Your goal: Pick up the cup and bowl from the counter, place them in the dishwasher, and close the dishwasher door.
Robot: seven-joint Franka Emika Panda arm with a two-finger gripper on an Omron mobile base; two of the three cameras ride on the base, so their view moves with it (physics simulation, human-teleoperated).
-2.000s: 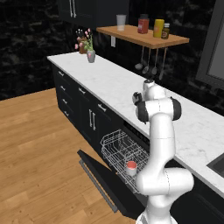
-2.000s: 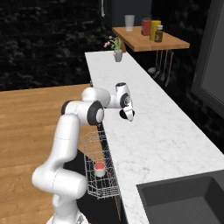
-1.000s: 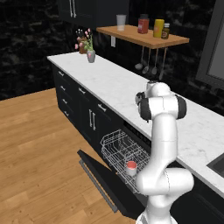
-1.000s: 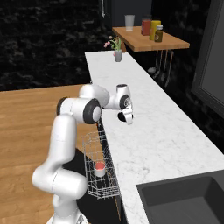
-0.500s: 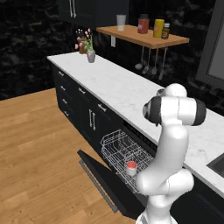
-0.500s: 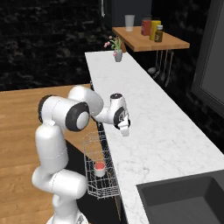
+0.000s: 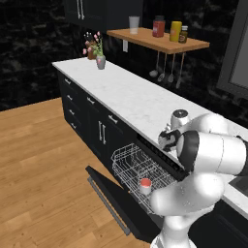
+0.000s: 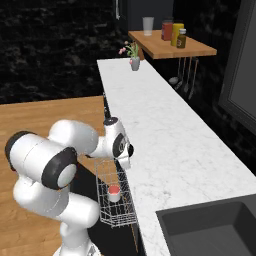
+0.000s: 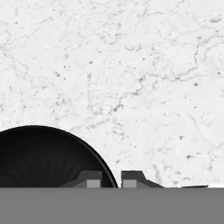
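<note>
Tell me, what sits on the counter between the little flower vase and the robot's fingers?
Nothing. In both base views, bare white counter runs from the flower vase to the fingers, which pinch the black bowl by its rim.

shelf (image 7: pixel 160 42): tumbler (image 7: pixel 133 23), three jars | vase (image 7: pixel 100 61): pink flowers | sink (image 8: pixel 210 230): dark

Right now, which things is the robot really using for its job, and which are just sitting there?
For the job: dishwasher rack; bowl pinched by the gripper; counter; dishwasher door, open.

Just sitting there: cup in the rack, flower vase, shelf jars, hanging utensils, sink.
</note>
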